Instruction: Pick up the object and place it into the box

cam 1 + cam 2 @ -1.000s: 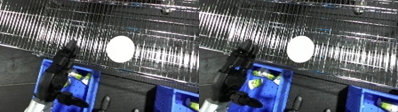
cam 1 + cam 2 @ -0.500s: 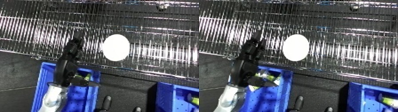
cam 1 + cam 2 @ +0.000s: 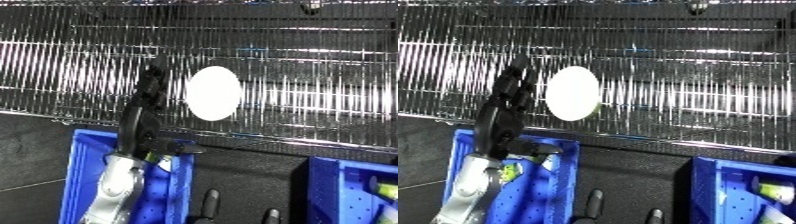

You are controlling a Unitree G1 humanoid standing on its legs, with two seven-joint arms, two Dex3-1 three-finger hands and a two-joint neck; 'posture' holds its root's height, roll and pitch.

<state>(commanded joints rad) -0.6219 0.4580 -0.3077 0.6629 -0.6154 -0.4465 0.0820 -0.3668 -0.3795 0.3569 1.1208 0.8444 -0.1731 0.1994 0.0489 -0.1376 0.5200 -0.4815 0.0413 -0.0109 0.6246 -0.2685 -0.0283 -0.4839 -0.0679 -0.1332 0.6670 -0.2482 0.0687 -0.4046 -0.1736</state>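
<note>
Left hand (image 3: 506, 117) raised over the left bin (image 3: 84, 150), fingers straight and apart, holding nothing, reaching up beside the white disc (image 3: 213, 93) on the wire rack (image 3: 311, 75). Not quite touching, probably; hard to tell against the glare. Could nudge the disc sideways or press it flat on the wires. Right hand (image 3: 592, 206) barely in view, state unclear. Right bin (image 3: 342, 192) well off.
</note>
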